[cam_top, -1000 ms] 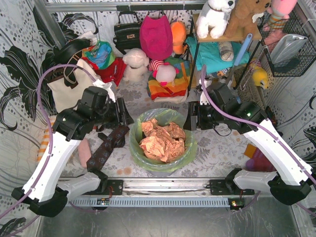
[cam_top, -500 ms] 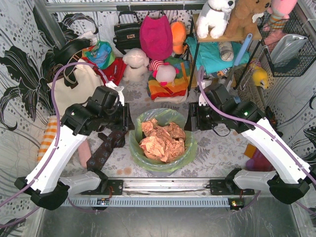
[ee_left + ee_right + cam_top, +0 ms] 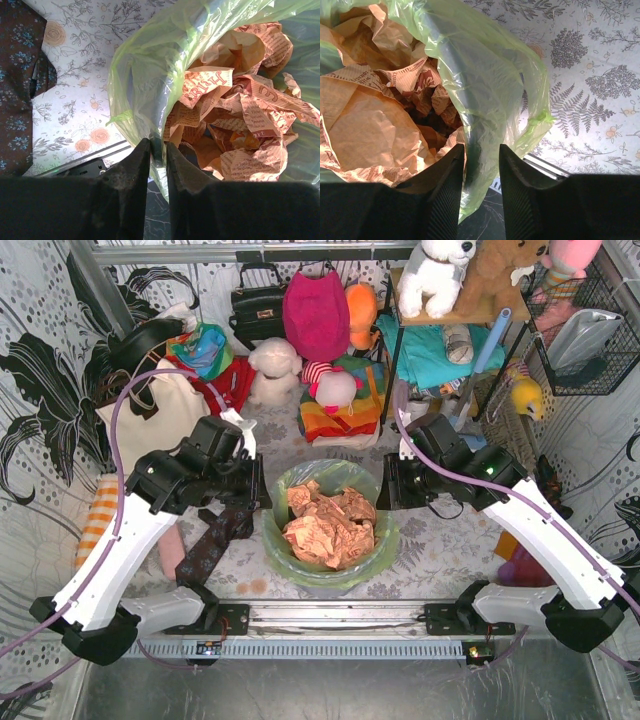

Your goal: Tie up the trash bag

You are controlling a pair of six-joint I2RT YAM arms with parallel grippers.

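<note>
Two claws pinch crinkly translucent trash bag (image 3: 330, 525).

The bag (image 3: 330, 530) stands upright at the middle of the tabletop, just beyond the near edge, mouth open upward. It is thin, translucent, light-green, crinkly plastic, its rim slack and folded outward in loose pleats. Crumpled pinkish-brown printed paper (image 3: 328, 528) fills it to the top and shows through the film. Its left and right rim edges are each drawn up into a fold.
</note>
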